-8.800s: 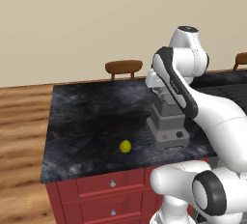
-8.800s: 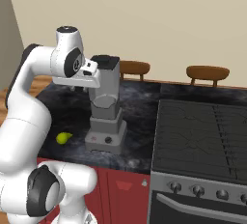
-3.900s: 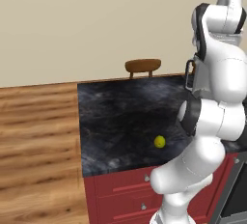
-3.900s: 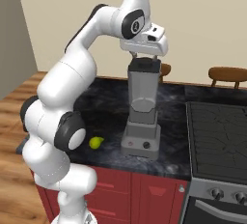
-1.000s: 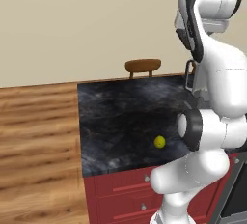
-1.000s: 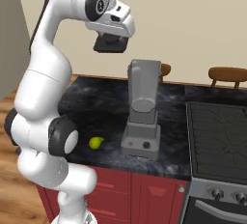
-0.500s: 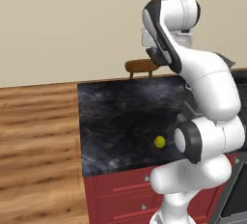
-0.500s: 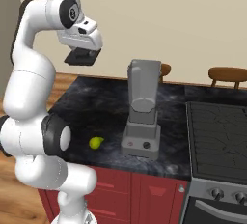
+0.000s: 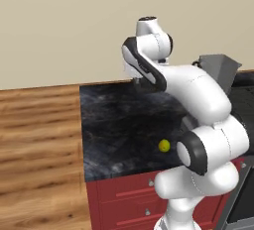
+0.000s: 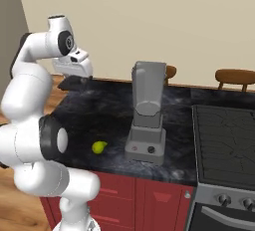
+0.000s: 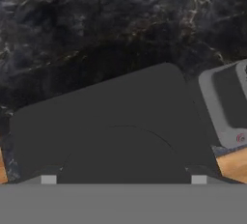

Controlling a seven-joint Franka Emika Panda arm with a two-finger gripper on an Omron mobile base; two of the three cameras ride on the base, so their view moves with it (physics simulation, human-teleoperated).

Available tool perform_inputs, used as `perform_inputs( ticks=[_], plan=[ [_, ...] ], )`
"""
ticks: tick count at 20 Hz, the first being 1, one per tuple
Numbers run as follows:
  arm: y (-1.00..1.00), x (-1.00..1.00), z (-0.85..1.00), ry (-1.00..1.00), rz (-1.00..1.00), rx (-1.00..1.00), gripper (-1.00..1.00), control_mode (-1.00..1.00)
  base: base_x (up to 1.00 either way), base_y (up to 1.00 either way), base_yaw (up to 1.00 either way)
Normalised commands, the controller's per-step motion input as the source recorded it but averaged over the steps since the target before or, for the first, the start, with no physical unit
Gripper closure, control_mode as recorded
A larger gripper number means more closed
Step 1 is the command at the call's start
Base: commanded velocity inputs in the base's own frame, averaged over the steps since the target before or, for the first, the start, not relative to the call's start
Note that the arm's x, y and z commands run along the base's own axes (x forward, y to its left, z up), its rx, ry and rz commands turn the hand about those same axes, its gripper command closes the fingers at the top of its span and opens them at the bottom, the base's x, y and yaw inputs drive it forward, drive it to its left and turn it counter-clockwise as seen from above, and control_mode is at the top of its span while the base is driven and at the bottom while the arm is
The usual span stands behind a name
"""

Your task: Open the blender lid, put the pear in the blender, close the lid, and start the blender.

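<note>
My gripper [image 10: 74, 77] hangs low over the far left corner of the dark stone counter [image 10: 104, 113], shut on the blender lid [image 10: 74, 82]. In the hand view the blender lid [image 11: 111, 121] is a flat dark square cap spanning the space between my fingertips [image 11: 48, 179]. The grey blender [image 10: 148, 110] stands mid-counter with its jar top uncovered, and its jar [image 9: 221, 70] shows behind my arm. Part of the blender [image 11: 226, 102] sits at the right of the hand view. The yellow-green pear [image 10: 99, 147] lies on the counter left of the blender base, near the front edge; the pear [image 9: 164, 145] is in full view beside my arm.
A black stove [image 10: 224, 140] adjoins the counter on the right. Wooden chairs [image 10: 234, 75] stand behind the counter. Red drawers [image 9: 129, 194] run below the front edge. Wood floor [image 9: 39, 140] lies beyond the counter's left edge.
My arm has swung left from beside the blender and come down toward the counter's far left corner, carrying the lid. Blender and pear have not moved.
</note>
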Motion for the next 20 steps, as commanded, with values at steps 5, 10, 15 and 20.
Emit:
perform_inputs(
  ticks=[5, 10, 15, 20],
  plan=[
    [0.37, 0.35, -1.00, 0.08, 0.00, 0.00, 1.00, -1.00, 0.00, 0.00, 0.00],
    [0.33, 0.33, -1.00, 0.10, 0.00, 0.00, 1.00, -1.00, 0.00, 0.00, 0.00],
    [0.22, 0.20, -1.00, 0.09, 0.00, 0.00, 1.00, -1.00, 0.00, 0.00, 0.00],
    [0.12, 0.05, -0.99, 0.06, 0.00, 0.00, 1.00, -1.00, 0.00, 0.00, 0.00]
  ],
)
